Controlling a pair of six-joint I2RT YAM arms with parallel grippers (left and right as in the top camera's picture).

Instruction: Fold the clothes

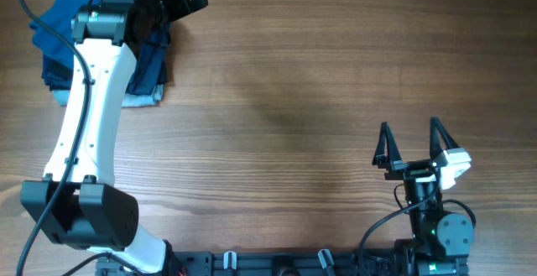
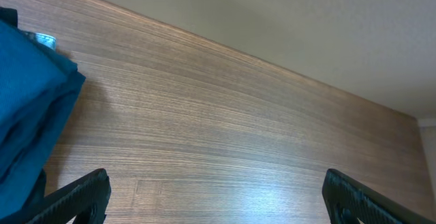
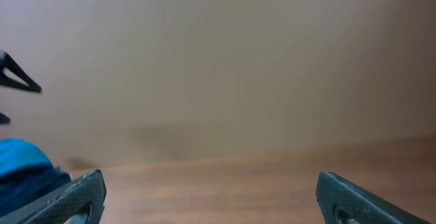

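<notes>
Here, the medium-blue soft cloth shirt (image 1: 52,18) lies bunched at ten o'clock on the brown wooden table (image 1: 294,100). The left gripper (image 2: 214,183) hovers just beside it, jaws spread and empty, seemingly readied to grasp; the right gripper (image 1: 409,127) moves released at four o'clock.

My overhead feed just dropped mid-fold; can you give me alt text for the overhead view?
The left arm reaches to the far-left corner of the table, open jaws empty beside a heap of clothes that includes the blue shirt. The right arm moves near the front right edge, jaws open, holding nothing.
</notes>
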